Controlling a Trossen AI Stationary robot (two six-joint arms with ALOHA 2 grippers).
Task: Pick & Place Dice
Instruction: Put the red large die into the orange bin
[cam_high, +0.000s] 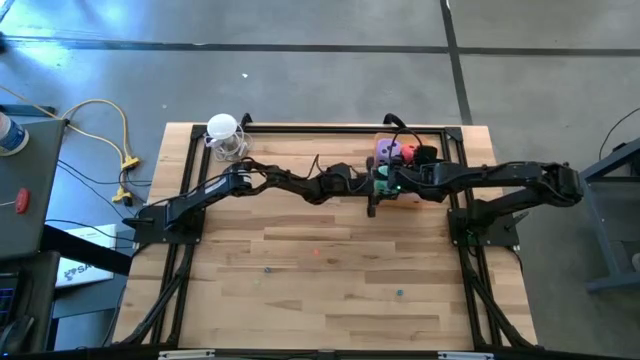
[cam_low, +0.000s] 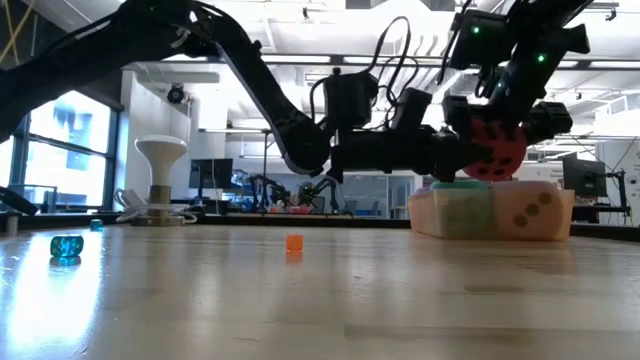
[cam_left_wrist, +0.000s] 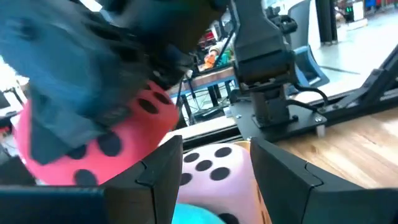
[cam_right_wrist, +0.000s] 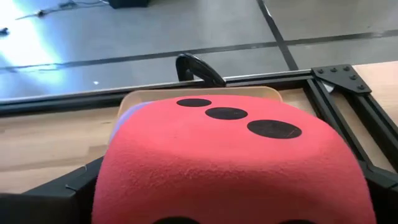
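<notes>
A clear bin (cam_low: 560, 196) stands at the table's far right. It holds a pink die (cam_left_wrist: 217, 171), a purple die (cam_high: 384, 148) and a mint green die (cam_low: 460, 184). A red die (cam_low: 495, 145) sits tilted above the bin's rim, and looks to rest on the dice below. My right gripper (cam_right_wrist: 227, 183) comes down over the red die, open, with a finger on either side of it. My left gripper (cam_left_wrist: 216, 144) reaches in level from the table's left, next to the red die. It is open with nothing between its fingers, and the mint green die lies just below them. My right gripper has the red die's two opposite sides (cam_right_wrist: 109, 180) between its fingers, slanting down from the table's right. The die fills the gap and hides the fingers' inner faces, so I cannot tell whether they touch it.
A white round-topped object (cam_high: 224, 135) stands at the far left of the table. Tiny beads lie on the open wood, among them an orange bead (cam_low: 293, 243) and a blue bead (cam_low: 67, 246). Black frame rails (cam_high: 300, 128) run along the table's edges.
</notes>
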